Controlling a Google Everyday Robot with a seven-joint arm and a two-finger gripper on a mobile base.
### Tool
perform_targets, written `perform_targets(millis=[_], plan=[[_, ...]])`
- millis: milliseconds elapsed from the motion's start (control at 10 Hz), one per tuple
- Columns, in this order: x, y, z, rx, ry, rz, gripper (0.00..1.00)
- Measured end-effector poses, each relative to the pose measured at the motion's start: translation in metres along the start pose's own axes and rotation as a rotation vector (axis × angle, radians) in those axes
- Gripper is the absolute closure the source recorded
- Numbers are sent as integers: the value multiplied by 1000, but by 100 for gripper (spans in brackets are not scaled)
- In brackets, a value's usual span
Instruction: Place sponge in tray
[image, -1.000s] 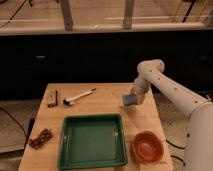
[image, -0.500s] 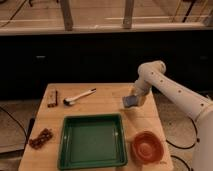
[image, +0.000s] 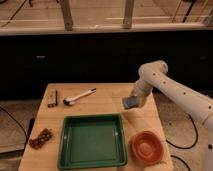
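Sponge (image: 129, 103), blue-grey, is pinched between the closed jaws of the gripper (image: 134, 100), just beyond the far right corner of the green tray (image: 93, 118); an orange-red bowl (image: 146, 146) sits right of the tray; a white spoon (image: 79, 96) and a brown block (image: 52, 98) lie behind it.

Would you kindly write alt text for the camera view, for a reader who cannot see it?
The claw, shut on the sponge, is above the table, right rear, beyond the empty tray. A bowl sits right of the tray; spoon, block and grapes lie left.
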Motion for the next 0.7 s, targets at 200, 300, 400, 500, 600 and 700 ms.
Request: perform_targets(millis=[200, 300, 400, 500, 600, 700], plan=[[-11, 0, -3, 2, 2, -24, 100], [-17, 0, -4, 2, 1, -39, 100], [-19, 1, -6, 4, 7, -49, 100], [-22, 2, -8, 6, 7, -55, 100], [-24, 5, -10, 9, 9, -63, 100], [-25, 5, -11, 11, 10, -67, 100]])
